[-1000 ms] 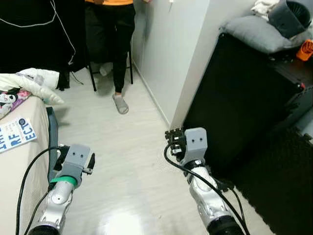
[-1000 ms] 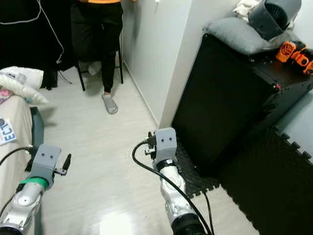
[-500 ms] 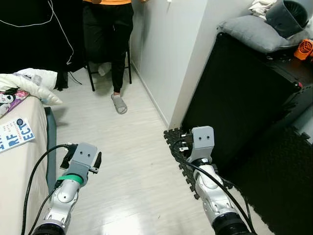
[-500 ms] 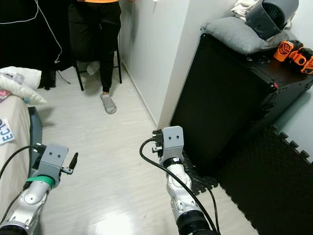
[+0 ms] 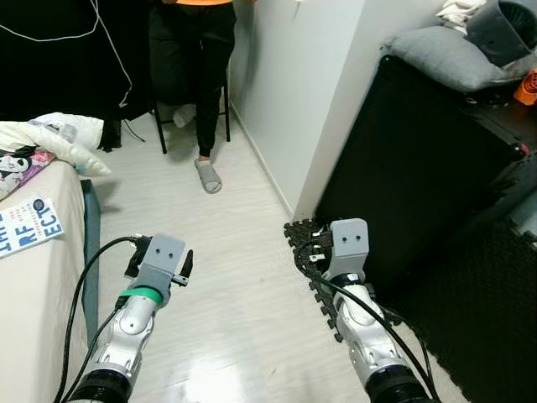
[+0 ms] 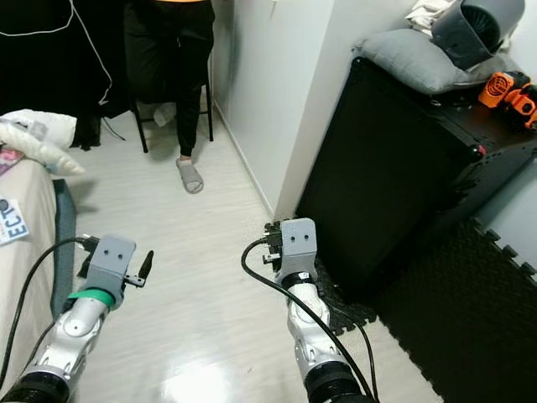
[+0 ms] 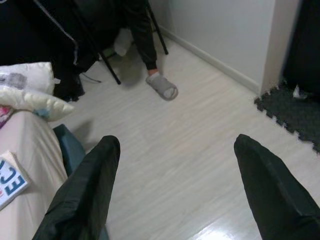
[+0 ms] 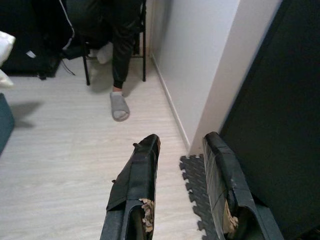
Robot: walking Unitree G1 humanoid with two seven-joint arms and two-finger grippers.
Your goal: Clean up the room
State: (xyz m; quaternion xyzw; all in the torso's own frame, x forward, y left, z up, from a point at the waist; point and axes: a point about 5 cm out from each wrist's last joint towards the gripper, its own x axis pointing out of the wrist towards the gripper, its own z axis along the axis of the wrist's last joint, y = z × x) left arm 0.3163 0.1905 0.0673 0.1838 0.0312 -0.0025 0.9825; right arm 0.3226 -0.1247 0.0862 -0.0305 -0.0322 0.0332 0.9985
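Both grippers are hovering over bare floor (image 5: 235, 277), holding nothing. The left gripper (image 7: 175, 165), fingers wide apart, is nearer the bed (image 5: 33, 277); the right gripper (image 8: 182, 170), fingers slightly parted, is flanking the black cabinet (image 5: 419, 168).

Bed (image 5: 33, 277) at left, cabinet (image 5: 419, 168) at right, floor (image 5: 235, 252) between. A person (image 5: 197, 50) sits on a chair (image 5: 225, 113) ahead. Pillow (image 5: 445, 54) lies atop the cabinet.
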